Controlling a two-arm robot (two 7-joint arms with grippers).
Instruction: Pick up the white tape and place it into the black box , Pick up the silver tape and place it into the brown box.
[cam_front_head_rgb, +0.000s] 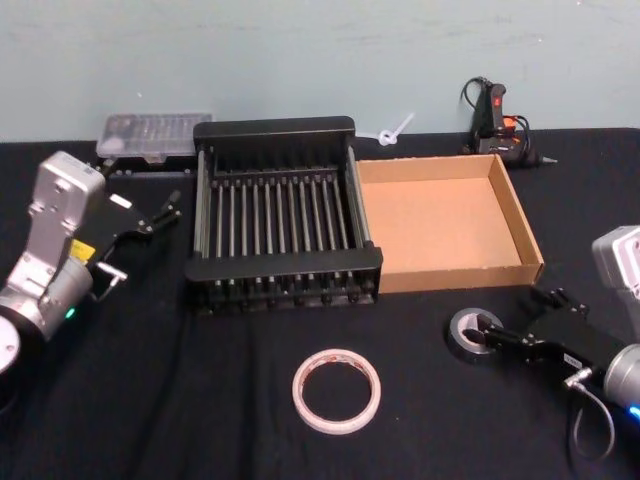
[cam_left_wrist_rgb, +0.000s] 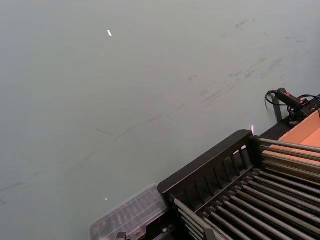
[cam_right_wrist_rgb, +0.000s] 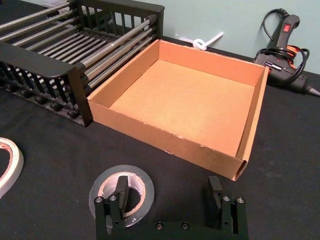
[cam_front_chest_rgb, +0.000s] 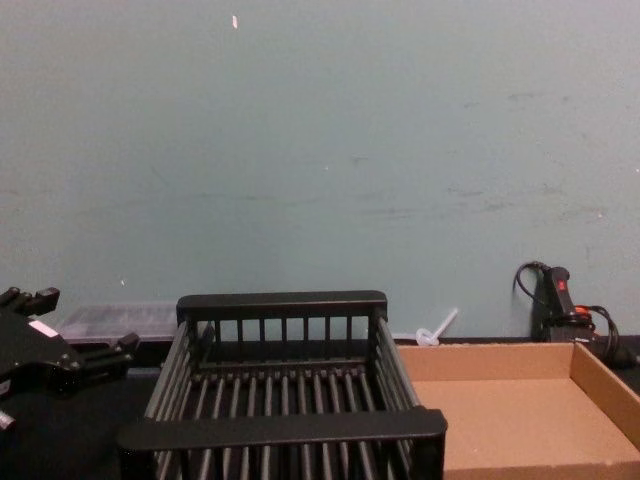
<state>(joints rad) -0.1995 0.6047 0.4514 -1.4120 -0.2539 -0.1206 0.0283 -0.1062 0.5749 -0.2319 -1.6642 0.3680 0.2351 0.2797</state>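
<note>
- Teal wall (cam_front_chest_rgb: 320, 150) behind a black worktop (cam_front_head_rgb: 150, 400).
- Black box (cam_front_head_rgb: 283, 213) and brown box (cam_front_head_rgb: 445, 220) side by side, touching.
- White tape (cam_front_head_rgb: 337, 390) lies flat before the black box.
- Silver tape (cam_front_head_rgb: 470, 335): right gripper (cam_right_wrist_rgb: 170, 192), jaws apart, straddles its edge, one jaw inside the core.
- Left gripper (cam_front_head_rgb: 165, 212), left of the black box, jaws apart.

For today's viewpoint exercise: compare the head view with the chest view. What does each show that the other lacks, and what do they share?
Head view alone: the white tape lying flat on the black cloth, the silver tape, and the open right gripper, one finger inside that roll's core. Chest view alone: a tall stretch of the green wall. Both: the black box, the brown box beside it, the glue gun and the open left gripper.
</note>
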